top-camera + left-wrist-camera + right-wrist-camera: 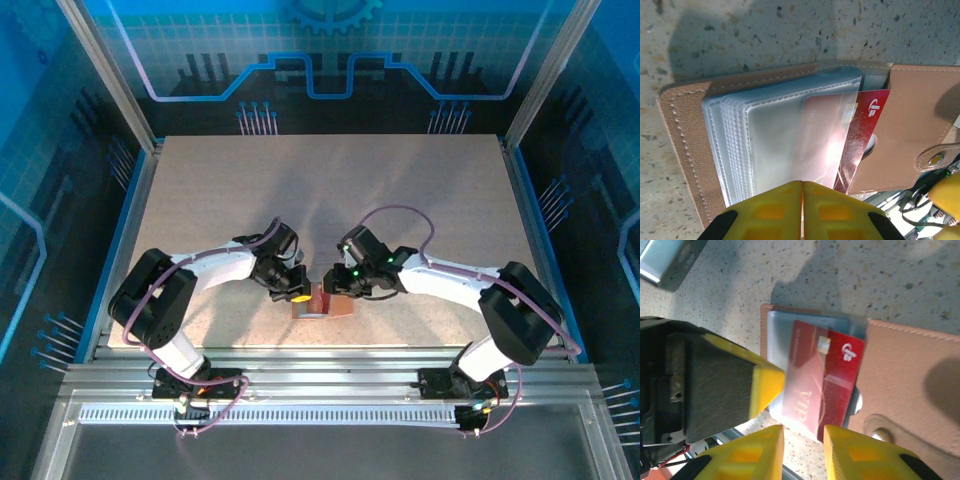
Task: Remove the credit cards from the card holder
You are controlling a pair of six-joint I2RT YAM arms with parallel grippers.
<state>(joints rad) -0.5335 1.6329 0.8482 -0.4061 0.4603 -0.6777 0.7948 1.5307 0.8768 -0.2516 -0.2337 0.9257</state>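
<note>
The speckled table (330, 190) takes up the middle of the top view. Its upper two-thirds are bare and open, fenced at left and right by blue-trimmed metal posts. Along the bottom runs an aluminium rail (330, 385), and both arms bend inward to meet just above it at lower centre.

There the card holder (325, 302) lies open and flat on the table, close to that lower edge. In the left wrist view its tan flap (910, 125) sits at the right with the snap (936, 159), and a fan of clear sleeves (770, 135) spreads to the left.

A red credit card (867, 125) pokes out of one sleeve, part in and part out. It carries a white emblem (849, 352) and a small chip; the gold lettering is too blurred to read.

The left gripper (802, 200) has its yellow fingers pressed together at the sleeves' bottom edge — whether a sleeve is pinched between them cannot be told.

The right gripper (803, 432) has its jaws apart. The card's lower corner sits just above the gap, not clamped.
</note>
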